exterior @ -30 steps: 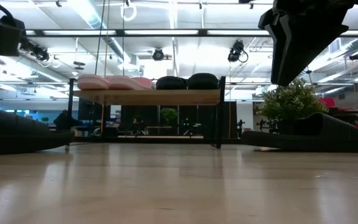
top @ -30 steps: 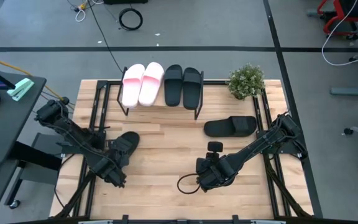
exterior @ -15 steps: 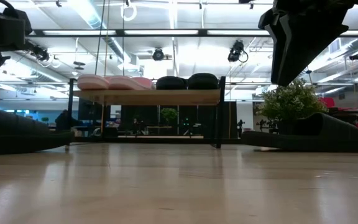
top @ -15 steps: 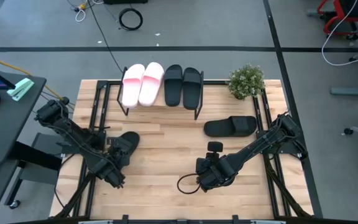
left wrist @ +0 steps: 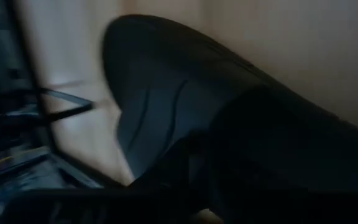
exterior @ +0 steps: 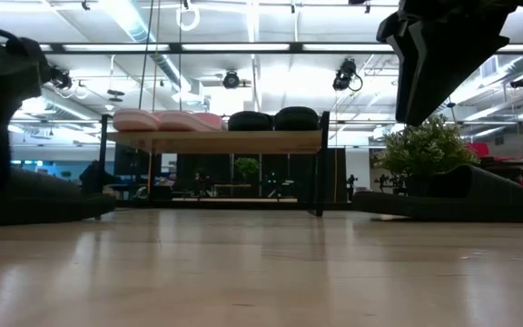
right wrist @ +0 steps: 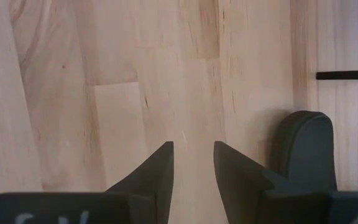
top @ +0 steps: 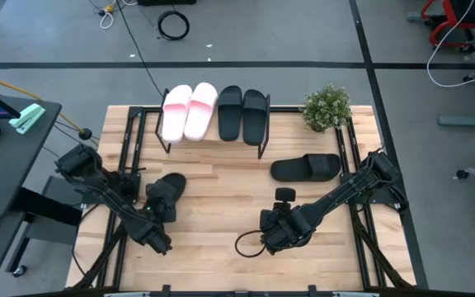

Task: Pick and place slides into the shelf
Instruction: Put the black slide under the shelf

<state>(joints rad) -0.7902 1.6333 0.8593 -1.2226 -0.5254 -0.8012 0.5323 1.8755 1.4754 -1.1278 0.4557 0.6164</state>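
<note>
The left gripper [top: 157, 216] has just moved closer onto the black slide [top: 169, 186] lying in front of the shelf [top: 213, 124], its fingers I cannot tell, so a pickup seems near, while the right gripper [right wrist: 191, 163] waits with fingers apart.

Readable text: none in any view.
Slides [top: 203, 111]: no brand mark or lettering legible, on pink or black.
Shelf [exterior: 216, 142]: top board bare of labels.
Right gripper [right wrist: 191, 163]: pale marks along the housing edge near its fingers, cut off, unreadable.
Left gripper [top: 157, 216]: no markings legible.
Side desk, far left [top: 7, 157]: a keypad-like item at its edge, characters too small to make out.
</note>
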